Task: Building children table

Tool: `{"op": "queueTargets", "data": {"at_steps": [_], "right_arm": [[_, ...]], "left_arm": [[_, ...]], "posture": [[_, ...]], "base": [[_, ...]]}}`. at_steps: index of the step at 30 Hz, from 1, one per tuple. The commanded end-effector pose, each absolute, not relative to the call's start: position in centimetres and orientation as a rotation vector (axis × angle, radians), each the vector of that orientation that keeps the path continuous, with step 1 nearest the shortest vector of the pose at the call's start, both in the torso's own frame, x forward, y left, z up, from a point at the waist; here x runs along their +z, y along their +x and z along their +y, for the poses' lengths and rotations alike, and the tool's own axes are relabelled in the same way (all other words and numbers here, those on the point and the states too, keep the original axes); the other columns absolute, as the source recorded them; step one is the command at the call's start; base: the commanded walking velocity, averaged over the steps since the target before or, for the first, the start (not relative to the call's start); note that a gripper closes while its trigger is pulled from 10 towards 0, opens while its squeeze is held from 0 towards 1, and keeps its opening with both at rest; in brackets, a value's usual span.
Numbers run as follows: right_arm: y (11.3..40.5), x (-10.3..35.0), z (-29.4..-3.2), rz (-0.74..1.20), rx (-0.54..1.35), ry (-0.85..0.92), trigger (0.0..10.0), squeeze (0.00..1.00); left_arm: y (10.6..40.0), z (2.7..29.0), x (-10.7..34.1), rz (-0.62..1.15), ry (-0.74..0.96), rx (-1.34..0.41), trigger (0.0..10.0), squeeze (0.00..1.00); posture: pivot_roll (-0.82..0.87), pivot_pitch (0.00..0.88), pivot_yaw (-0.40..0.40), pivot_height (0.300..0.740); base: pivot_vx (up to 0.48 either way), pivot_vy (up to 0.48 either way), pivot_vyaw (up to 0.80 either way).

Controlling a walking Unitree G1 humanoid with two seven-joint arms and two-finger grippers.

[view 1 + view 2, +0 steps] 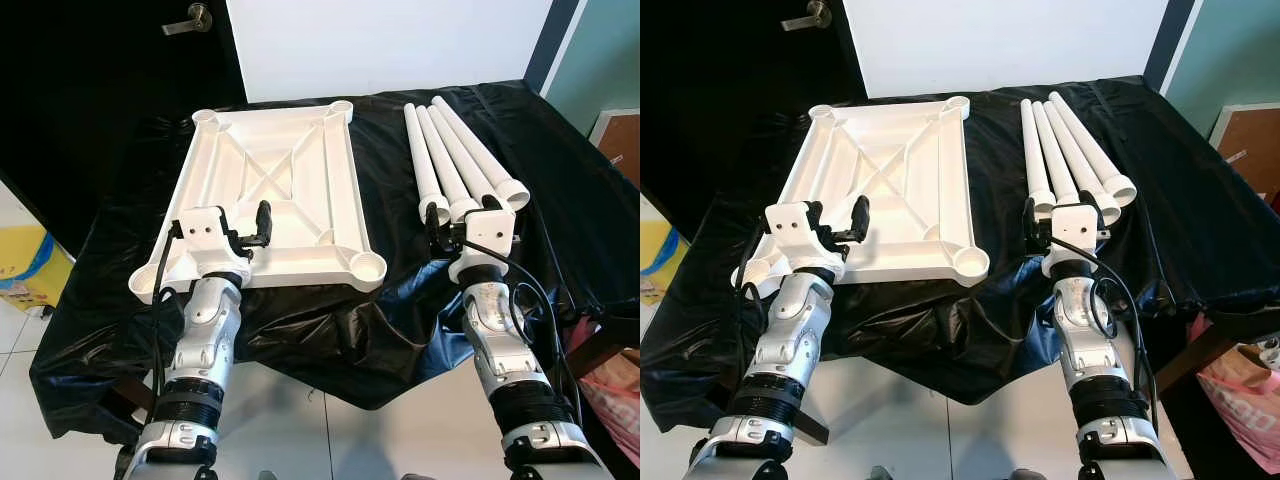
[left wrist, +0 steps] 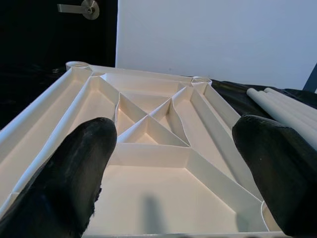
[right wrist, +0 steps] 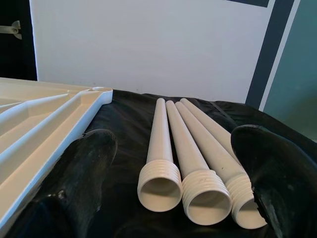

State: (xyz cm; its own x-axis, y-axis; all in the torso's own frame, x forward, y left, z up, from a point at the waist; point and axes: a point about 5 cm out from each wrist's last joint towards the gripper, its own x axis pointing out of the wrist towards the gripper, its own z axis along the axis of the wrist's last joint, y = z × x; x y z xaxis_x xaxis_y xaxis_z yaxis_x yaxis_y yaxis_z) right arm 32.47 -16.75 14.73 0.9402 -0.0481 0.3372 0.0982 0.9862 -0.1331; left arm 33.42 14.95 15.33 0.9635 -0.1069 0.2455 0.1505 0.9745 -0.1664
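A white plastic tabletop (image 1: 300, 150) lies upside down on the black-covered table, its ribs and corner sockets (image 1: 367, 266) facing up. To its right, white tube legs (image 1: 455, 150) lie side by side, threaded ends (image 3: 159, 186) towards me. My left gripper (image 1: 243, 236) hovers open over the tabletop's near edge, and its fingers (image 2: 74, 173) frame the ribbed underside (image 2: 148, 129). Just before the legs' near ends, my right gripper (image 1: 462, 218) is open with nothing in it; one of its fingers (image 3: 267, 173) covers part of the outer leg.
The black cloth (image 1: 330, 330) hangs over the table's front edge. A dark door with a lever handle (image 1: 190, 20) is at the back left beside a white wall. A yellow object (image 1: 25, 262) sits on the floor to the left, and a pink bag (image 1: 612, 392) to the right.
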Motion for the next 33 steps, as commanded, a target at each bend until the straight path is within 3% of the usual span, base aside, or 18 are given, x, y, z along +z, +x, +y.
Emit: {"op": "queueTargets", "data": {"at_steps": [1, 18, 33], "right_arm": [[32.53, 14.62, -16.69, -0.341, -0.069, -0.155, 10.0, 0.00], [32.54, 14.69, -17.01, -0.349, -0.084, -0.157, 10.0, 0.00], [32.80, 14.89, -17.32, -0.351, -0.095, -0.159, 10.0, 0.00]], "left_arm": [[33.36, 14.20, 15.04, -0.237, -0.171, -0.256, 10.0, 0.00], [33.47, 14.14, 15.10, -0.239, -0.176, -0.262, 10.0, 0.00], [33.54, 14.23, 15.16, -0.245, -0.188, -0.246, 10.0, 0.00]], "posture": [[-0.13, 0.000, 0.031, 0.740], [-0.13, 0.000, 0.036, 0.740], [-0.13, 0.000, 0.021, 0.740]], "base": [[0.000, 0.000, 0.00], [0.000, 0.000, 0.00], [0.268, 0.000, 0.00]]}}
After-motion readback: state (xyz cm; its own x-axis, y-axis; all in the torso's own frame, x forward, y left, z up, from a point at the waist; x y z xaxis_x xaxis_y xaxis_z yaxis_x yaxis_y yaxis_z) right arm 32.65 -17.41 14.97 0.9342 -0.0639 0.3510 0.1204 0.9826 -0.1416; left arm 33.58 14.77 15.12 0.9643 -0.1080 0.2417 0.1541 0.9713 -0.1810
